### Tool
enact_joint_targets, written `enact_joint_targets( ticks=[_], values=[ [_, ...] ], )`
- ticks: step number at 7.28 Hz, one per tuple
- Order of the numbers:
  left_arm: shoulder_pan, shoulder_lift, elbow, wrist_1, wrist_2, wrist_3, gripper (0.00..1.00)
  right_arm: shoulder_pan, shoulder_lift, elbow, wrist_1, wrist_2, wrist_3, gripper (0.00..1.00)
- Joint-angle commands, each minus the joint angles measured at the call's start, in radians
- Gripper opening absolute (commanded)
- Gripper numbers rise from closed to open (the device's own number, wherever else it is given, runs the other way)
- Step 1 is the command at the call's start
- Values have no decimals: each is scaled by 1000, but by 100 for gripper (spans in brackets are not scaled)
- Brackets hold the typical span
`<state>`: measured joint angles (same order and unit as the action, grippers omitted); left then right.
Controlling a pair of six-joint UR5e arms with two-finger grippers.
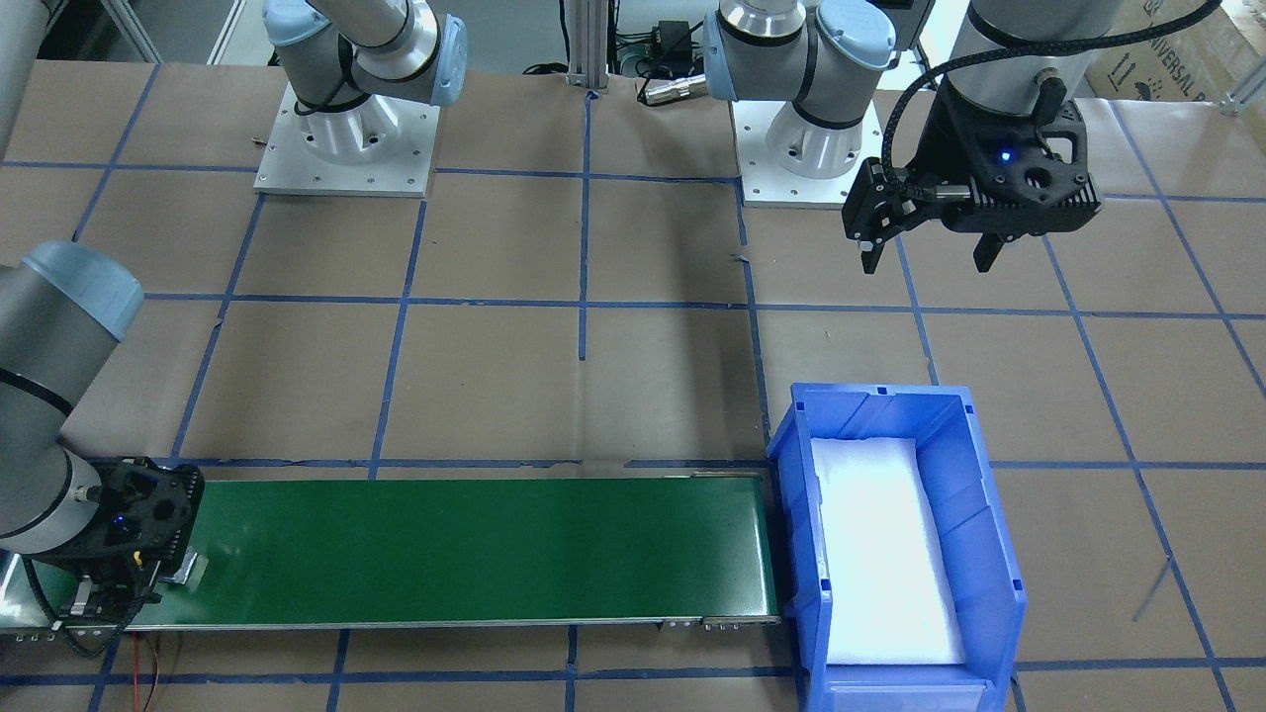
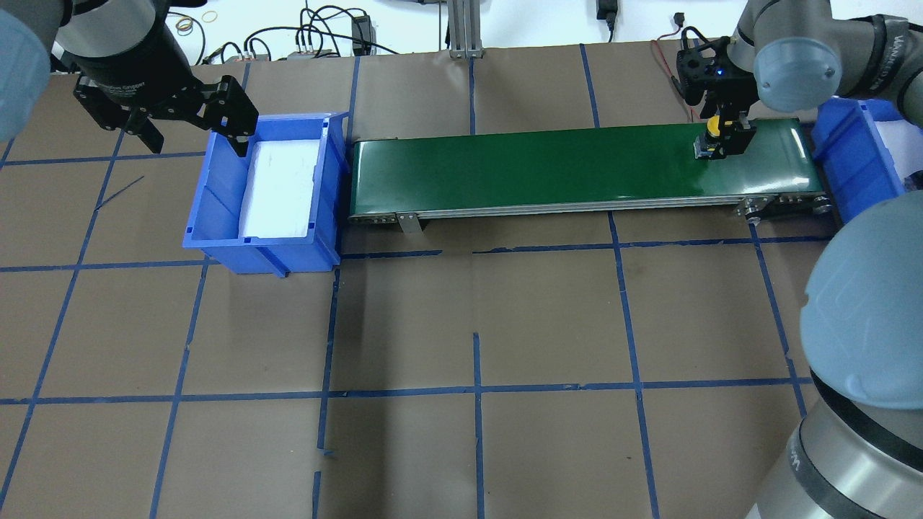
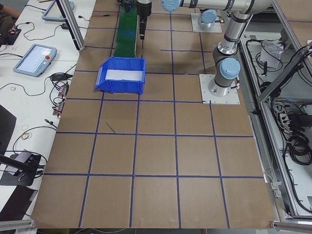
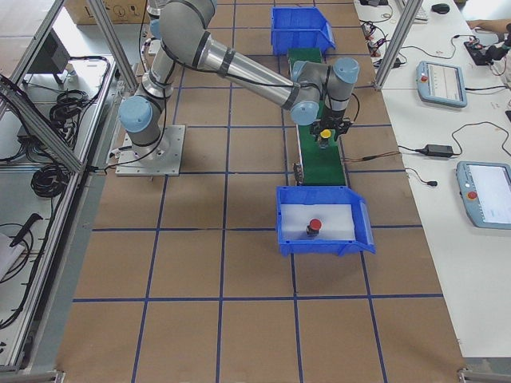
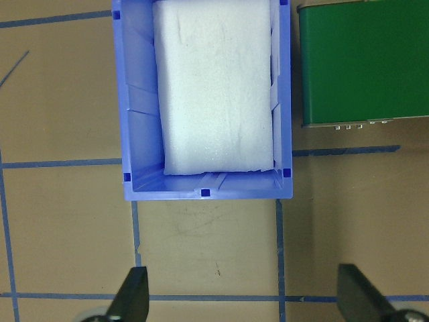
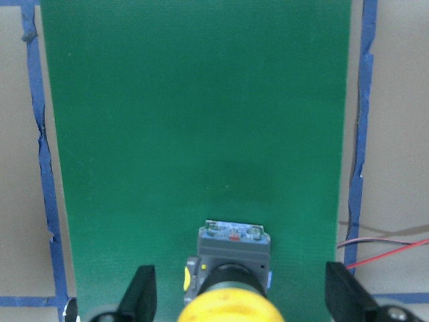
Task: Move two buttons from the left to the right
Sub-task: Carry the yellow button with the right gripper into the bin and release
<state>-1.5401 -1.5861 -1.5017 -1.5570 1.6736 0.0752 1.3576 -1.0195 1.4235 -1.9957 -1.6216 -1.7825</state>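
The yellow button [image 6: 228, 302] stands on its grey body at the right end of the green conveyor belt [image 2: 541, 162]. My right gripper [image 6: 241, 295] is open, with one finger on each side of the button and a gap between each finger and the button. The yellow button also shows in the overhead view [image 2: 712, 126]. The red button [image 4: 314, 226] sits on white foam in the right blue bin [image 4: 363, 231]. My left gripper [image 2: 195, 144] is open and empty, above the table beside the left blue bin [image 2: 216, 180].
The left blue bin [image 5: 137, 134] holds only a white foam pad [image 5: 214, 87] and butts against the belt's left end. The right bin [image 2: 851, 166] sits past the belt's right end. Brown paper with blue tape lines covers the table [image 2: 476, 324].
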Motion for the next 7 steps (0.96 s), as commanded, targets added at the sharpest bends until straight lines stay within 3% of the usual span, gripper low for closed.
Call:
enact_joint_targets(
  ticks=[1, 4, 7],
  values=[
    [1, 0, 0, 0, 0, 2, 100, 0, -2, -3, 0, -41, 0, 8],
    [3, 0, -5, 0, 0, 2, 100, -12, -54, -52, 8, -81, -3, 7],
    [6, 3, -5, 0, 0, 2, 100, -223, -90, -74, 9, -103, -151, 7]
  ],
)
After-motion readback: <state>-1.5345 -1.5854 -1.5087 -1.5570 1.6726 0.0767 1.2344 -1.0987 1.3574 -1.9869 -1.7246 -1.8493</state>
